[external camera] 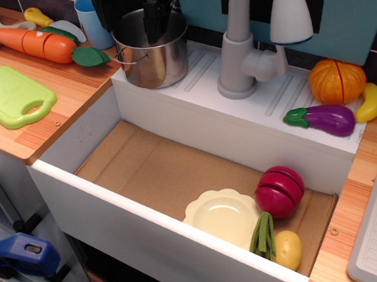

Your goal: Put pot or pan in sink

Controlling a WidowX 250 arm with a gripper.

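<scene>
Stainless-steel pot (pixel 151 52) stands on the white ledge behind the sink (pixel 157 163). Black gripper (pixel 153 22) reaches into its mouth; jaw state cannot be told.

The gripper (pixel 153 22) is black all over, a blocky, angular housing with a dull matte finish that fills the top of the view above the fingers. Below that housing a narrower black piece runs down to the fingers (pixel 153 26), which look like flat, dark, squared bars. Just above the fingers the housing shows stepped edges and dark recesses. Screws, cables and markings cannot be made out on the dark surfaces.
</scene>
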